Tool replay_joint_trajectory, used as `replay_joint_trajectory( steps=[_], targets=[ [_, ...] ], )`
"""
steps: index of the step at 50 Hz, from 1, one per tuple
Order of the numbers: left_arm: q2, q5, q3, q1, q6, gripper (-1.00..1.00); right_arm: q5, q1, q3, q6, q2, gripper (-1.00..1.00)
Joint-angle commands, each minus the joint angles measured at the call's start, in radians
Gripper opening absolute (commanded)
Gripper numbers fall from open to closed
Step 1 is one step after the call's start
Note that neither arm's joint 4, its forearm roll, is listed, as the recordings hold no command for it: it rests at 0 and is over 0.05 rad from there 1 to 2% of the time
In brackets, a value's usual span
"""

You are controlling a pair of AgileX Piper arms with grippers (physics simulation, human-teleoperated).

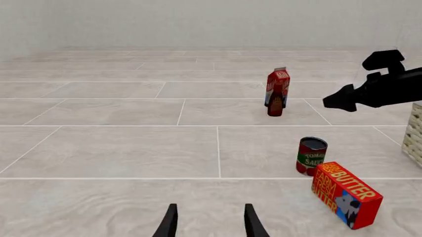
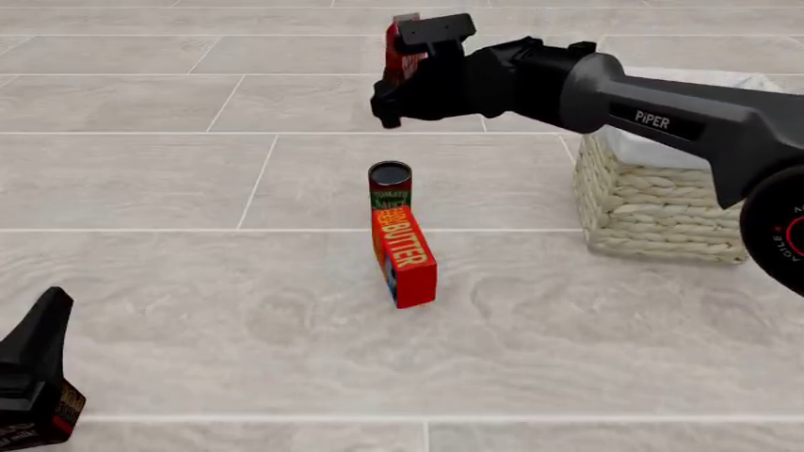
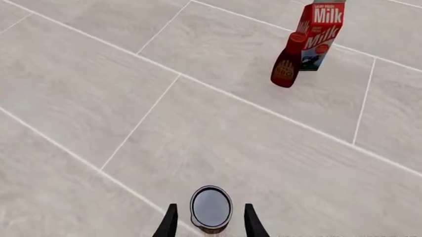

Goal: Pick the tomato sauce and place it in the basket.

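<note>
**Operator:** Which step is in hand?

**Technician:** The approach to the pick. In the front view the right gripper (image 2: 392,105) hangs in the upper centre of the frame, above and beyond the tomato sauce (image 2: 390,186), which stands upright at the centre. In the right wrist view the can's dark top (image 3: 211,207) sits at the bottom centre, framed between the two fingers (image 3: 170,222). The fingers are spread wider than the can and grasp nothing.

**Operator:** Where is the can relative to its neighbours?

**Technician:** The BUTTER box (image 2: 405,256) lies just below it in the front view, so close that contact cannot be ruled out. The basket (image 2: 653,212) stands at centre right, apart from both. A milk carton (image 3: 317,34) and a dark brown bottle (image 3: 287,63) stand in the upper right of the right wrist view, well clear.

**Operator:** And the left arm?

**Technician:** The left gripper (image 2: 38,377) sits in the lower left corner of the front view, released and idle. Its fingers (image 1: 169,224) appear parted in its own wrist view.

**Operator:** What does the next move call for?

**Technician:** In my judgement, a straight descent keeping the can centred, then closure on its sides. The butter box is the likely obstruction for the near finger.
</note>
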Motion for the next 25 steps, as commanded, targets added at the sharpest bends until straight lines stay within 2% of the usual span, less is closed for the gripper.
replay_joint_trajectory(
  steps=[1, 25],
  targets=[
    [0.000, 0.000, 0.000, 0.000, 0.000, 1.00, -0.012, 0.000, 0.013, 0.008, 0.012, 1.00],
    [0.000, 0.000, 0.000, 0.000, 0.000, 1.00, -0.026, 0.000, 0.019, 0.008, 0.055, 1.00]
  ],
)
